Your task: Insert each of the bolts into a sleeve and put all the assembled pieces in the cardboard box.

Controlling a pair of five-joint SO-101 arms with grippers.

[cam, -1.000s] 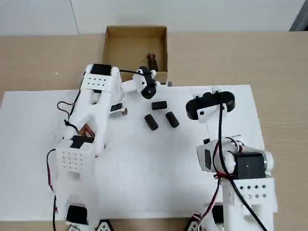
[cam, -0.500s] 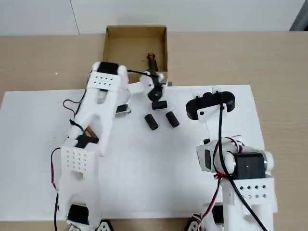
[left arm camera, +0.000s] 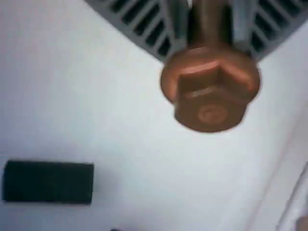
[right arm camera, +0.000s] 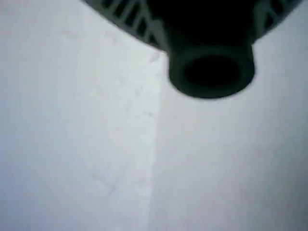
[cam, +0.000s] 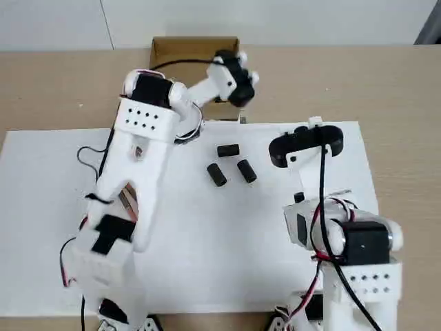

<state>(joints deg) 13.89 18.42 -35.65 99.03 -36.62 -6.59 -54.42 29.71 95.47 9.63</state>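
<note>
High view looks down on a tan wooden bench (cam: 403, 96), much of it covered by a white paper sheet (cam: 227, 262). Two white arms rise from the near edge. The left arm (cam: 134, 165) is stretched far forward and angled toward the back of the bench, and the right arm (cam: 344, 255) is folded closer to its base. Just past the far edge of the sheet sits the open brown cardboard box (cam: 180, 49). Its right part is hidden beneath the left claw (cam: 236, 72), which hangs above the box's near right corner. The black right claw (cam: 305, 146) hovers over the right part of the sheet, well apart from the box. Three loose sleeves (cam: 228, 149), short black cylinders, lie on the paper between the two claws, near one another but not touching. Left wrist view shows that claw's ribbed grey fingers (left arm camera: 139, 19) closed on the shank of a copper-coloured bolt (left arm camera: 210, 89), whose flanged hexagonal head points toward the camera. Beyond it a black sleeve (left arm camera: 48, 182) lies flat on a white surface; which of the three it is cannot be told. Right wrist view shows its claw clamped on a held sleeve (right arm camera: 211, 72), open bore facing the camera, above white paper crossed by one straight line.
</note>
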